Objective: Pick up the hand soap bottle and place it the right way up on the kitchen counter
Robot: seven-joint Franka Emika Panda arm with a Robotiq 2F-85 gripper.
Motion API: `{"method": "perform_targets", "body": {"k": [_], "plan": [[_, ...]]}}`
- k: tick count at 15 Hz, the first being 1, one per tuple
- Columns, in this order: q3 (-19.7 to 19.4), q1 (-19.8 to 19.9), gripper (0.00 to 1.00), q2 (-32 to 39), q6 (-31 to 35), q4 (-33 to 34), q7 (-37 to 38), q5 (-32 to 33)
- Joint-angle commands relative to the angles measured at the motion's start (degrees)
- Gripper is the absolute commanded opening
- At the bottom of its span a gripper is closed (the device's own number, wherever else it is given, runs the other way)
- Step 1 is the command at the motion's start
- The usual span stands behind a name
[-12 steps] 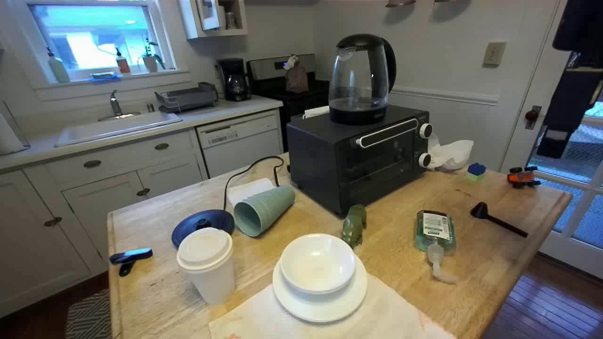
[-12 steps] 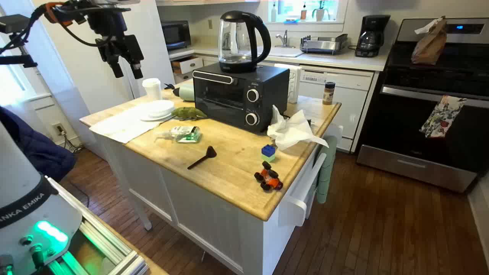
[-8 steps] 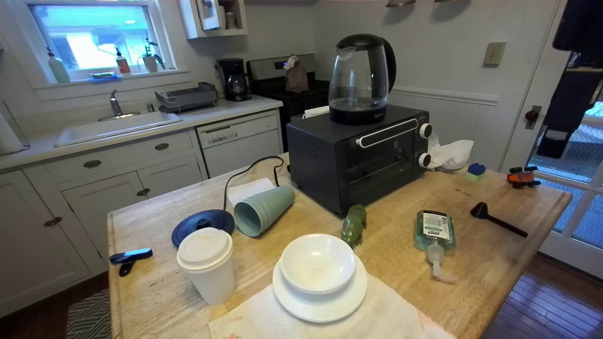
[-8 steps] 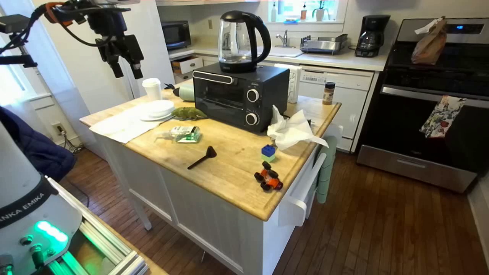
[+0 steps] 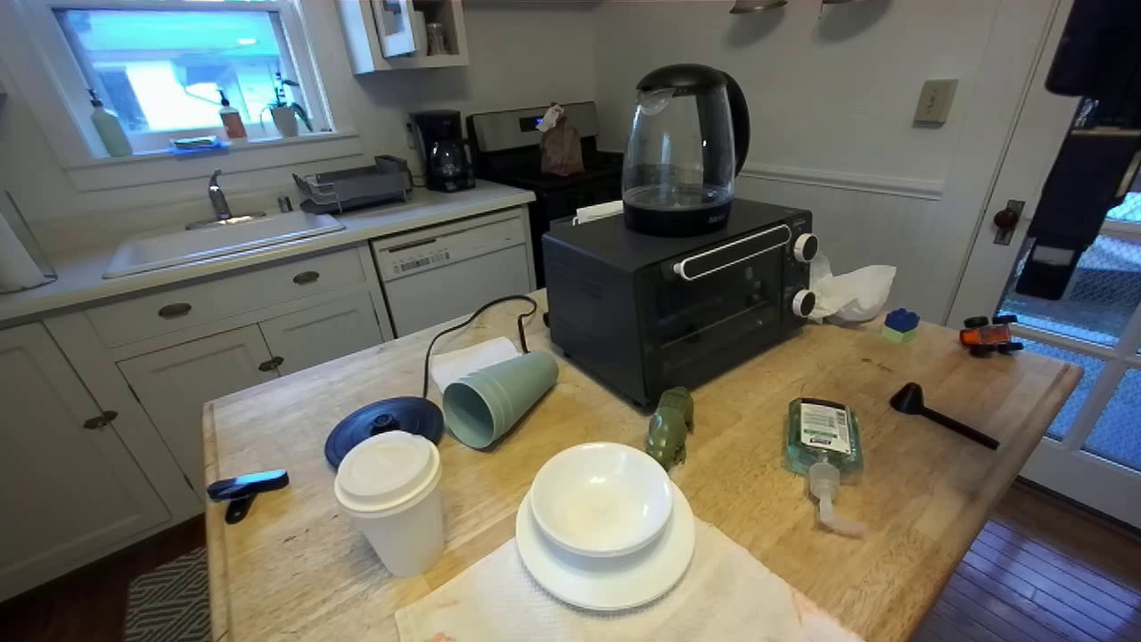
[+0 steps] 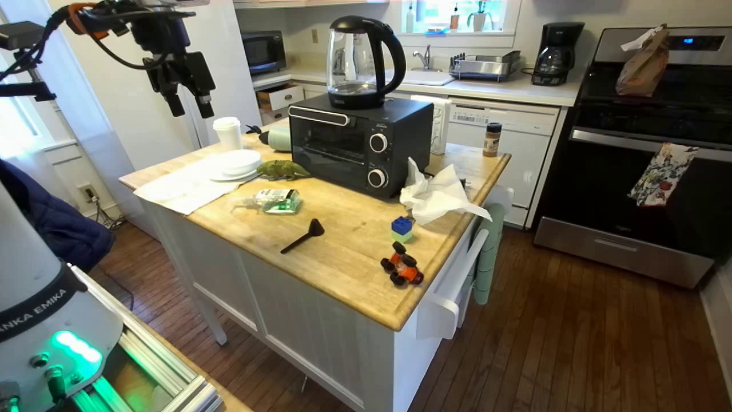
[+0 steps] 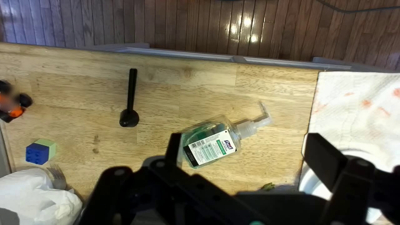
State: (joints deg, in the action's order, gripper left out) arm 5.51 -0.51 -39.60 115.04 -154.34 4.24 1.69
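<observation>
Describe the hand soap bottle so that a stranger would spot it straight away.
Start at the black toaster oven standing on the light wooden kitchen counter. In front of the oven, between the green lumpy figure and the black scoop, lies the hand soap bottle. Unlike those two, it is see-through and tinted green, with a printed label and a pump top.

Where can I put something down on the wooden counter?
The wooden counter shows bare wood between the black scoop and the blue and green block, and between the scoop and the soap bottle. It's crowded around the white cup, blue disc and green cup.
</observation>
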Motion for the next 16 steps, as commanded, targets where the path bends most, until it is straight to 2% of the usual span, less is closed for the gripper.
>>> {"method": "perform_targets", "body": {"k": [1, 5, 9, 10, 12, 16], "plan": [[0.1, -0.9, 1.00, 1.0, 0.0, -0.2, 0.5, 0.3], [2.5, -2.4, 1.00, 4.7, 0.6, -0.9, 2.7, 0.2], [4.7, -0.9, 1.00, 8.5, 2.7, -2.3, 13.6, -0.9], [3.4, -2.1, 1.00, 6.3, 0.8, -1.7, 9.4, 0.2], [3.8, -1.9, 1.00, 8.0, 1.5, -2.1, 12.3, 0.1], [3.8, -1.8, 1.00, 8.6, 1.6, -2.1, 13.1, 0.1]]}}
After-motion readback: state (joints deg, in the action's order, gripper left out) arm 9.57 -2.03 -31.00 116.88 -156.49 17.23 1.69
